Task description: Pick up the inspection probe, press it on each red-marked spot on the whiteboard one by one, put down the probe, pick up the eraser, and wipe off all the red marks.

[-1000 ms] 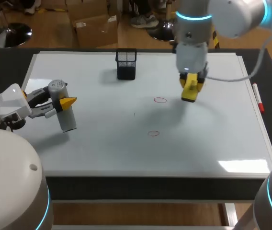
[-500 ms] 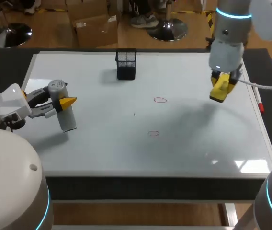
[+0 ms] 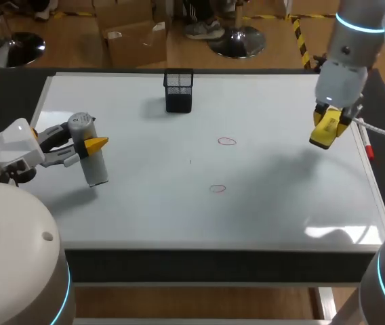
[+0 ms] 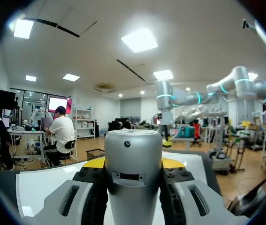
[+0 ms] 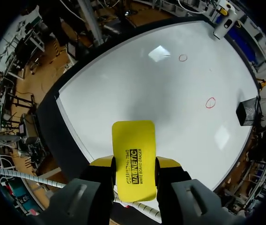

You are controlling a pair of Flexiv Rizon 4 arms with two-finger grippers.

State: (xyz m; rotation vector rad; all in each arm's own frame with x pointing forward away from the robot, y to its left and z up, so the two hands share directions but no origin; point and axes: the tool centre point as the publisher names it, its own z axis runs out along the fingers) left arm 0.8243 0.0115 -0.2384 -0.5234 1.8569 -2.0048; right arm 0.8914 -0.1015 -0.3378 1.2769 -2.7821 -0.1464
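Head view: eraser (image 3: pixel 322 137) in right tool (image 3: pixel 331 123)

Black print on yellow eraser (image 5: pixel 133 159); no other legible text except a "2" on the end of the probe.

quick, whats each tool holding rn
Left tool: closed on the probe.
Right tool: closed on the eraser.
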